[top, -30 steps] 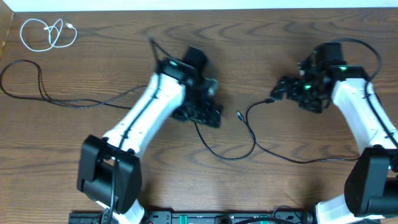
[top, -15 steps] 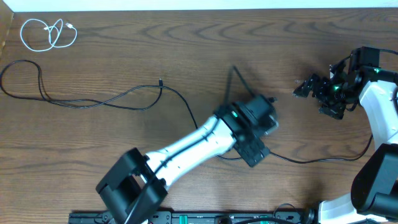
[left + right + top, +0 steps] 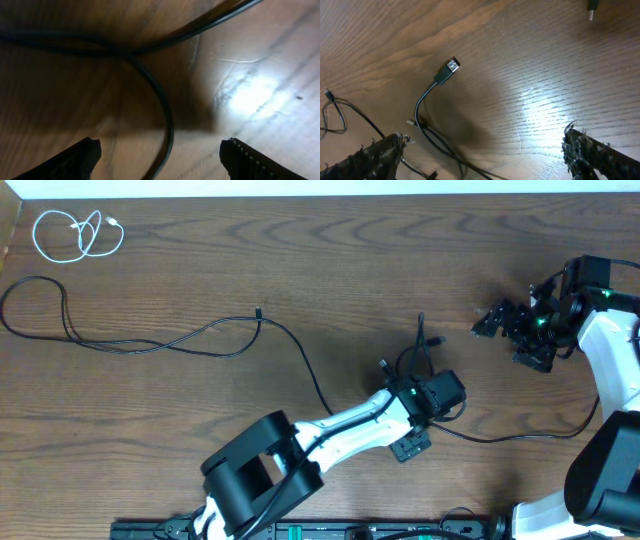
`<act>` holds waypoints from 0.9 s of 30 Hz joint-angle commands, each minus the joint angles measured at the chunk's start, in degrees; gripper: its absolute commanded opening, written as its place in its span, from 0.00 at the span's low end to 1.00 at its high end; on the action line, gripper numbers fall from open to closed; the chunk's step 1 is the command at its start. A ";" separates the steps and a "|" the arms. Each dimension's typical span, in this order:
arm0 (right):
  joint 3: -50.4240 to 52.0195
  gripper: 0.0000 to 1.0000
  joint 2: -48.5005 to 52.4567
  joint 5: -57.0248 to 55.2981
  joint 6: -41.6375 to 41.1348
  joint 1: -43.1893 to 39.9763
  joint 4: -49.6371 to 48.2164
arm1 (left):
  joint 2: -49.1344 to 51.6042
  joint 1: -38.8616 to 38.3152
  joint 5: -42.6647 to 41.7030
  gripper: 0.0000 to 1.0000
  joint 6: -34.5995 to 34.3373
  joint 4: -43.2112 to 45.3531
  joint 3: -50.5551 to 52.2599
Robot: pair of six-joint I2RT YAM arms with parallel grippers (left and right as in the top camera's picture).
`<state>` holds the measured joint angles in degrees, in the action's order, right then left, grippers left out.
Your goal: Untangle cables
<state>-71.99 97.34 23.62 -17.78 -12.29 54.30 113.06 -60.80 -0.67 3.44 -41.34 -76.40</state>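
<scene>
A short white cable point(image 3: 75, 232) lies coiled at the far left corner. A long black cable point(image 3: 150, 345) runs from a loop at the left to a plug near the table's middle. More black cable point(image 3: 412, 358) loops in a small tangle just beyond my left wrist and trails right along the front. My left gripper point(image 3: 411, 444) is low over the table and open, with a black cable strand point(image 3: 150, 85) lying between its fingers point(image 3: 160, 150). My right gripper point(image 3: 492, 320) is open and empty above the wood point(image 3: 482, 155), with a USB plug point(image 3: 451, 65) ahead of it.
The table is brown wood with a white wall edge along the back. Another small plug point(image 3: 591, 7) shows at the top of the right wrist view. My arm bases stand at the front edge.
My left arm swung right and toward the front, leaving the long black cable spread out at the left. My right gripper drew back to the right a second ago and has held still since.
</scene>
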 commanded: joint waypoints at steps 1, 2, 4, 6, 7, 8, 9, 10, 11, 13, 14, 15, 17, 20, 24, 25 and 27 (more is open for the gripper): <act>-0.33 0.99 -0.22 0.74 -0.13 -0.04 0.13 | -0.09 0.09 1.38 0.78 0.39 1.20 0.11; -0.33 0.99 -0.22 0.74 -0.13 -0.04 0.13 | -0.09 0.09 1.38 0.74 0.42 1.57 0.11; -0.33 0.99 -0.22 0.74 -0.13 -0.04 0.20 | 0.09 0.07 1.38 0.70 0.44 2.25 0.11; -0.33 0.99 -0.22 0.72 -0.11 -0.04 0.37 | 0.55 0.07 1.38 0.70 0.44 2.45 0.11; -0.33 0.99 -0.22 0.72 -0.04 -0.04 0.42 | 0.85 0.09 1.38 0.69 0.42 2.45 0.11; -0.33 0.99 -0.22 0.74 0.33 -0.04 0.52 | 1.09 0.07 1.36 0.66 0.42 2.45 0.11; -0.33 0.99 -0.22 0.70 0.46 -0.04 0.57 | 1.40 0.07 1.36 0.62 0.42 2.45 0.11; -0.33 0.99 -0.22 0.70 0.70 -0.04 0.57 | 1.62 0.07 1.36 0.62 0.42 2.45 0.11; -0.33 0.99 -0.22 0.70 0.70 -0.04 0.57 | 1.79 0.07 1.36 0.61 0.42 2.45 0.11; -0.33 0.99 -0.22 0.70 0.70 -0.04 0.52 | 1.92 0.07 1.36 0.62 0.44 2.43 0.11; -0.33 0.99 -0.22 0.70 0.70 -0.04 0.55 | 1.92 0.09 1.38 0.61 0.50 2.43 0.11; -0.33 0.99 -0.22 0.70 0.70 -0.04 0.55 | 1.92 0.09 1.38 0.62 0.79 2.36 0.13; -0.33 0.99 -0.22 0.70 0.72 -0.04 0.59 | 1.95 0.09 1.38 0.62 1.01 1.99 0.13; -0.33 0.99 -0.22 0.68 0.98 -0.04 0.68 | 2.64 0.09 1.36 0.62 1.44 1.73 0.11; -0.33 0.99 -0.22 0.33 2.73 -0.04 0.66 | 3.19 0.09 1.33 0.62 1.92 1.62 0.11; -0.33 0.99 -0.22 0.31 2.97 -0.04 0.61 | 3.23 0.09 1.33 0.62 1.92 1.62 0.13; -0.33 0.99 -0.22 0.31 3.15 -0.04 0.52 | 3.39 0.09 1.33 0.62 1.92 1.62 0.11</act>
<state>-71.99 97.34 23.59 -16.38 -12.29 54.83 115.37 -60.80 0.16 4.56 -39.40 -76.36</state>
